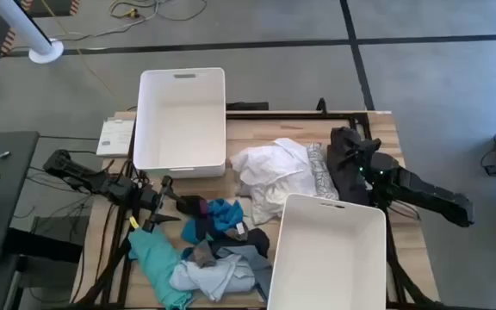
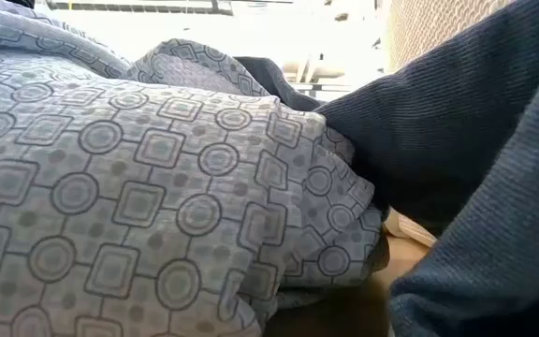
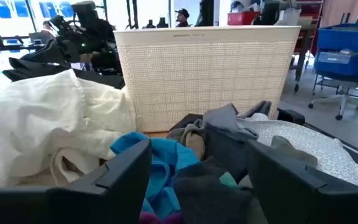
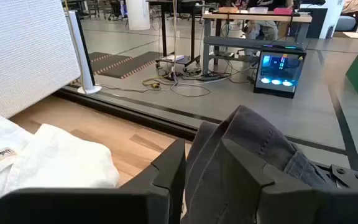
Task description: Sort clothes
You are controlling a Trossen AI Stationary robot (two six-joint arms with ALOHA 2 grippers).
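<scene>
My right gripper (image 1: 349,155) is at the table's far right, shut on a dark grey garment (image 1: 350,176), which also shows in the right wrist view (image 4: 241,143). Beside it lie a white garment (image 1: 274,176) and a grey-white patterned one (image 1: 319,179). My left gripper (image 1: 164,196) is open at the left edge of a pile holding a blue garment (image 1: 222,215), a dark one (image 1: 246,241), a teal one (image 1: 153,257) and a pale blue one (image 1: 209,277). Its fingers (image 3: 129,168) stand on either side of the blue and dark cloth (image 3: 204,180). My right gripper pinches a bunched-up part of the dark grey garment (image 4: 225,158) between its two fingers, several layers thick. The fingers come about level from the table's right side. The cloth bulges up past the fingers and drapes around the gripper; whether its lower part lies on the table I cannot tell.
A white bin (image 1: 179,120) stands at the far left of the table and a second white bin (image 1: 330,258) at the near right, close to the pile. A pale patterned garment of the pile fills the left of the low view (image 2: 138,187). Bare wood shows beyond the right gripper (image 4: 123,134).
</scene>
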